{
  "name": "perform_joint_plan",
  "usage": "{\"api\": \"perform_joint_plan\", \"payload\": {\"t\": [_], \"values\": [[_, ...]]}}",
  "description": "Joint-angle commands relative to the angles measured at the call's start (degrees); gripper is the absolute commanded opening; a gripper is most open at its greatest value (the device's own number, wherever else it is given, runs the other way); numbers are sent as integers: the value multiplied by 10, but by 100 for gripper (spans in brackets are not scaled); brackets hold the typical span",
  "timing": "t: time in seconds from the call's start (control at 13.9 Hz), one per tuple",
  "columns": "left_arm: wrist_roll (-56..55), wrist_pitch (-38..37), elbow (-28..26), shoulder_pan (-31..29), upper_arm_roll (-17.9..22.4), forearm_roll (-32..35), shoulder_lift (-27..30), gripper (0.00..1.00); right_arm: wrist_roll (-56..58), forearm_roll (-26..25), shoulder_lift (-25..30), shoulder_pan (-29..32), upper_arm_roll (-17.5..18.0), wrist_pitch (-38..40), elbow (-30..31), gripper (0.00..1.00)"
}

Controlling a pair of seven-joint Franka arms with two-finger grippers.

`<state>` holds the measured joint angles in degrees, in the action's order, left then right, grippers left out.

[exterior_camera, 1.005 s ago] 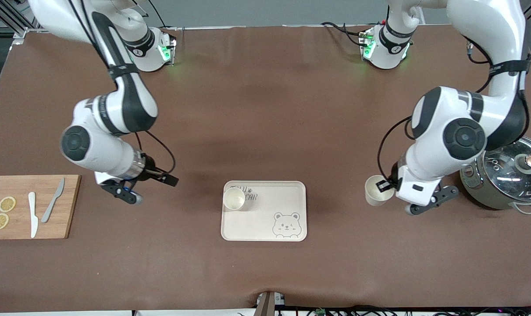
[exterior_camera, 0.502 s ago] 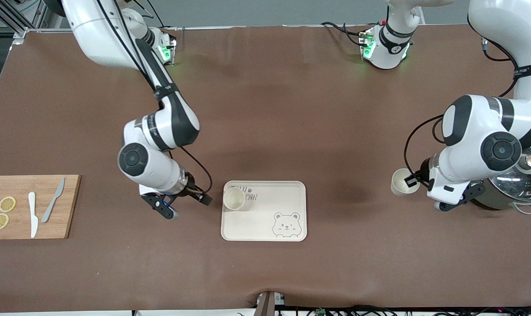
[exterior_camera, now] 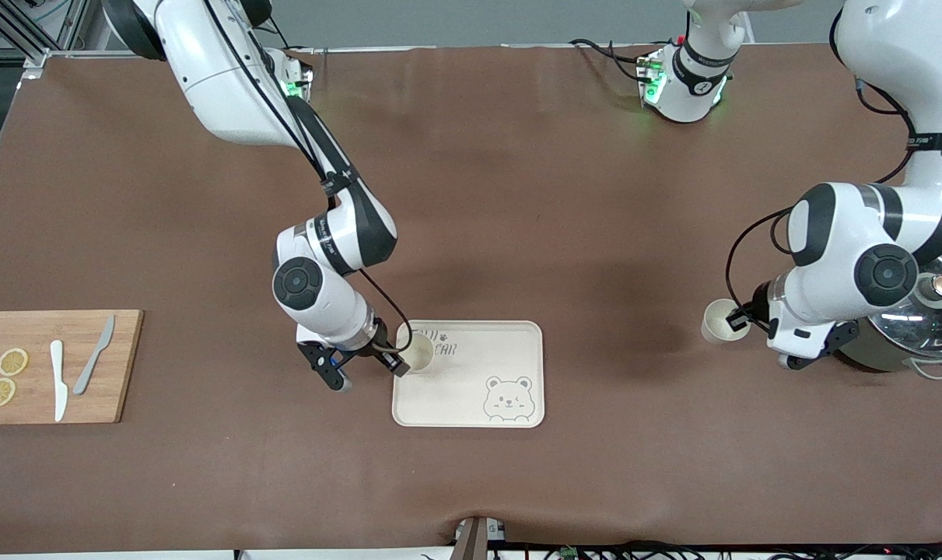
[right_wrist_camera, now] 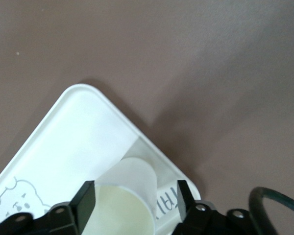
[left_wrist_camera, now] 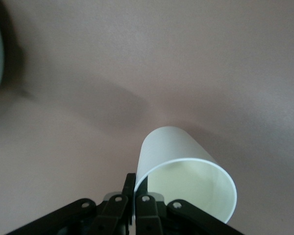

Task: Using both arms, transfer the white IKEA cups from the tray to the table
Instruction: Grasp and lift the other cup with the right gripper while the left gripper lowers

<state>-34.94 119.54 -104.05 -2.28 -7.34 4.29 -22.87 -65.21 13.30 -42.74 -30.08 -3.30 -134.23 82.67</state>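
Note:
One white cup (exterior_camera: 418,351) stands upright in a corner of the cream bear-printed tray (exterior_camera: 471,389), the corner toward the right arm's end. My right gripper (exterior_camera: 399,361) is down at it, open. In the right wrist view its fingers (right_wrist_camera: 85,197) straddle this cup (right_wrist_camera: 130,193) with a gap still showing, above the tray (right_wrist_camera: 63,142). My left gripper (exterior_camera: 739,319) is shut on the rim of the other white cup (exterior_camera: 719,321), over the bare table beside the pot. The left wrist view shows that gripper (left_wrist_camera: 135,185) pinching the wall of the tilted cup (left_wrist_camera: 186,166).
A steel pot with a glass lid (exterior_camera: 910,319) stands at the left arm's end, close to the left wrist. A wooden cutting board (exterior_camera: 54,365) with two lemon slices, a white knife and a grey knife lies at the right arm's end.
My right arm swung from beside the cutting board to the tray, and its fingers now straddle the cup there and stand narrower. My left arm carried its cup toward the pot.

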Motion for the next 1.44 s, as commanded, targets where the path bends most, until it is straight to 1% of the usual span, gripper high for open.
{"api": "perform_joint_plan", "payload": {"t": [0.0, 0.07, 0.14, 0.22, 0.29, 0.36, 0.57, 0.72, 0.86, 0.93, 1.0, 1.08, 1.15, 1.22, 1.29, 1.36], "values": [[8, 46, -43, -10, -4, -9, 16, 0, -15, 4, -4, -11, 0, 8, -11, 52], [8, 47, -43, -12, -5, -9, 15, 0, -15, 4, -5, -15, -1, 11, -7, 38], [8, 51, -41, -12, -5, -10, 12, 0, -16, 4, -9, -20, -1, 10, -2, 29], [8, 57, -41, -12, -6, -10, 5, 0, -17, 2, -16, -23, -1, 7, -3, 18], [13, 59, -42, -13, -6, -19, -1, 0, -16, 1, -16, -24, -1, 6, -3, 10], [30, 60, -41, -13, -6, -36, -4, 0, -16, 1, -16, -24, -1, 8, -2, 0], [84, 69, -36, -28, -5, -105, -11, 0, -12, 2, -11, -16, -1, 16, -4, 0], [101, 74, -35, -29, -4, -109, -20, 0, -11, 5, 3, -4, -2, 67, -17, 0], [103, 103, -41, -30, -3, -106, -29, 0, 11, -2, 30, 17, -7, 143, -30, 0], [103, 111, -40, -30, -3, -106, -36, 0, 64, -6, 54, 36, -7, 178, -20, 0], [103, 114, -36, -31, -3, -106, -44, 0, 128, -5, 85, 66, -7, 199, 5, 0], [103, 121, -35, -37, -3, -106, -45, 2, 174, -2, 112, 88, -6, 201, 33, 0], [104, 126, -35, -40, -3, -105, -52, 13, 203, -2, 136, 96, -7, 201, 66, 0], [104, 130, -34, -40, -3, -106, -53, 28, 231, -2, 156, 113, -7, 198, 98, 0], [104, 133, -34, -40, -3, -106, -55, 52, 283, -3, 178, 135, -7, 193, 130, 0], [103, 133, -34, -39, -3, -106, -55, 81, 339, -3, 202, 149, -7, 174, 169, 0]]}}
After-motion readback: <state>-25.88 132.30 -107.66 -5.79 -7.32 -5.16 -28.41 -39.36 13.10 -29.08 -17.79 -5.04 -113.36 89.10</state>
